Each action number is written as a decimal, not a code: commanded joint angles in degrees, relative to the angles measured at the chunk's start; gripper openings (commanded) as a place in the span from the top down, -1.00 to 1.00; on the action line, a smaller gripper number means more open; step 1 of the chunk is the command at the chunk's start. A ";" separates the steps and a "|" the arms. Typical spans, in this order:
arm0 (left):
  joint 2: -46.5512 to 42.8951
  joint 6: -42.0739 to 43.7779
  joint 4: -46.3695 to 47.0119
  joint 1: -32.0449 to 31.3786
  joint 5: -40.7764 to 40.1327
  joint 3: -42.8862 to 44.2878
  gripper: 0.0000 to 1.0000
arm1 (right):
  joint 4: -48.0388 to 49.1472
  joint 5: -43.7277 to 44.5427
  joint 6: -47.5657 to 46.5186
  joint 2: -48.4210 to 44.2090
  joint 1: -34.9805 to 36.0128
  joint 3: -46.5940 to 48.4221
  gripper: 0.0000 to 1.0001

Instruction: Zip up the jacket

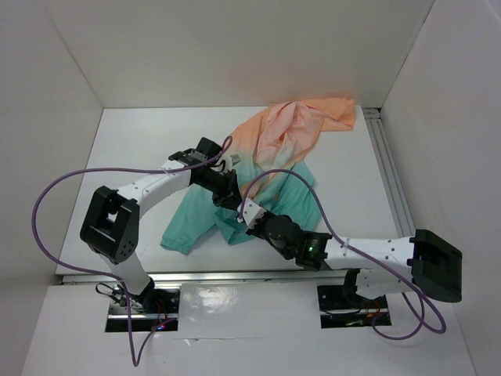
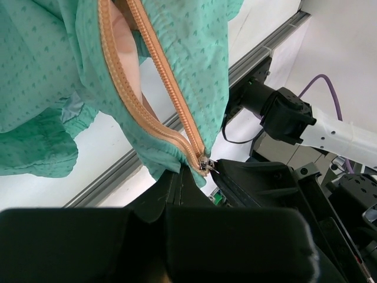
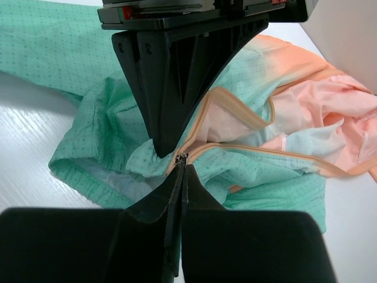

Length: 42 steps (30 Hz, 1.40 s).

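Note:
The jacket (image 1: pixel 290 133) lies crumpled mid-table, peach at the far right and teal towards the near left. Its orange front zipper (image 2: pixel 171 82) is parted above the slider, with the two sides spread. My left gripper (image 1: pixel 225 192) is shut on the teal hem beside the zipper's bottom end (image 2: pixel 182 171), which it holds lifted. My right gripper (image 1: pixel 244 210) meets it from the near right. Its fingers are shut on the small metal zipper pull (image 3: pixel 182 157) at the base of the zipper. That pull also shows in the left wrist view (image 2: pixel 204 163).
An aluminium rail (image 1: pixel 389 172) runs along the table's right side. White walls enclose the back and both sides. Purple cables (image 1: pixel 55 196) loop off both arms. A teal sleeve (image 1: pixel 182 231) lies towards the near left.

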 commanded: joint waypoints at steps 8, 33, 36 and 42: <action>-4.41 -1.36 -0.48 1.87 0.75 0.81 -0.13 | -0.55 -2.51 2.10 -0.44 -0.46 3.06 1.00; -25.86 -28.52 30.62 -2.26 -15.25 -29.93 -0.25 | -1.08 -2.51 4.82 0.61 -0.99 3.06 1.00; -27.09 -29.14 35.28 -2.79 -17.89 -32.23 -0.25 | -1.08 -2.51 4.83 0.61 -1.52 3.06 1.00; -26.57 -28.09 41.88 -4.55 -18.42 -33.56 -0.34 | -1.08 -2.51 4.83 0.61 -1.52 3.06 1.00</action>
